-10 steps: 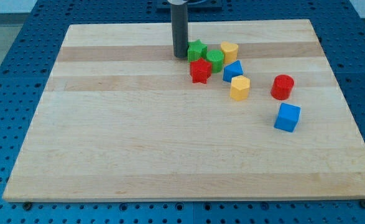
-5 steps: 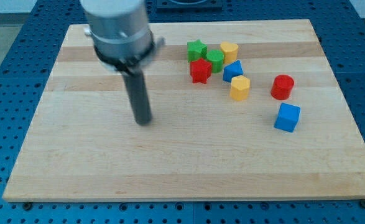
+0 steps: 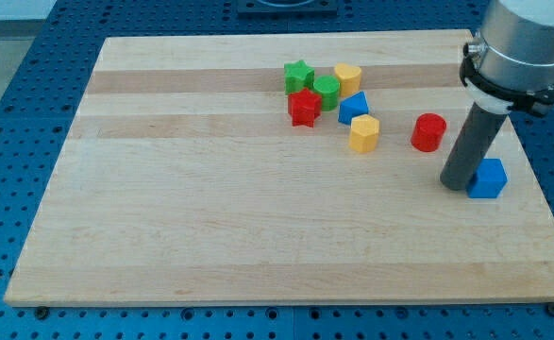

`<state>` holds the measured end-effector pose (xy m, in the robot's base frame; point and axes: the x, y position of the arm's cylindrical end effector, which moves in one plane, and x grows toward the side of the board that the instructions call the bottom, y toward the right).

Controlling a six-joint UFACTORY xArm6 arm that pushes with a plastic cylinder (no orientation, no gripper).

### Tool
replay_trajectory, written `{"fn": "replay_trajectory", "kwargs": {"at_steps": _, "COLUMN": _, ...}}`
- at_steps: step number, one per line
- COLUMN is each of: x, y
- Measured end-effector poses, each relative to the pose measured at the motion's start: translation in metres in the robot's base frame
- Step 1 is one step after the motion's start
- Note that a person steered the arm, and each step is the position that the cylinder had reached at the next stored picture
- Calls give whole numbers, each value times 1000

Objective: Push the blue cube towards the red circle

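Observation:
The blue cube (image 3: 490, 178) lies near the view's right edge of the wooden board (image 3: 210, 227). The red circle (image 3: 428, 132), a short red cylinder, stands up and to the left of it. My tip (image 3: 458, 183) rests on the board right against the cube's left side, below and to the right of the red circle. The dark rod rises from the tip to the arm's grey body at the view's top right.
A cluster sits at the top middle: a green star (image 3: 298, 76), a green cylinder (image 3: 327, 91), a yellow block (image 3: 348, 77), a red star (image 3: 303, 108), a second blue block (image 3: 353, 107) and a yellow hexagon (image 3: 363, 133).
My tip swept from the top middle to the left middle, then across to the right side. The blue cube has shifted to the right, away from its earlier spot below the red circle.

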<state>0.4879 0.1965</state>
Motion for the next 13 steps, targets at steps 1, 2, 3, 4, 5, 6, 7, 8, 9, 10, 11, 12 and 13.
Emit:
{"fn": "replay_trajectory", "kwargs": {"at_steps": 1, "x": 12, "y": -3}}
{"fn": "replay_trajectory", "kwargs": {"at_steps": 2, "x": 61, "y": -4}}
{"fn": "replay_trajectory", "kwargs": {"at_steps": 3, "x": 81, "y": 55}}
{"fn": "replay_trajectory", "kwargs": {"at_steps": 4, "x": 29, "y": 90}}
{"fn": "replay_trajectory", "kwargs": {"at_steps": 5, "x": -10, "y": 88}}
{"fn": "replay_trajectory", "kwargs": {"at_steps": 6, "x": -6, "y": 72}}
{"fn": "replay_trajectory", "kwargs": {"at_steps": 7, "x": 12, "y": 53}}
{"fn": "replay_trajectory", "kwargs": {"at_steps": 8, "x": 27, "y": 37}}
{"fn": "replay_trajectory", "kwargs": {"at_steps": 9, "x": 21, "y": 4}}
{"fn": "replay_trajectory", "kwargs": {"at_steps": 10, "x": 15, "y": -11}}
{"fn": "replay_trajectory", "kwargs": {"at_steps": 11, "x": 12, "y": 10}}
{"fn": "replay_trajectory", "kwargs": {"at_steps": 12, "x": 0, "y": 54}}
{"fn": "replay_trajectory", "kwargs": {"at_steps": 13, "x": -1, "y": 52}}
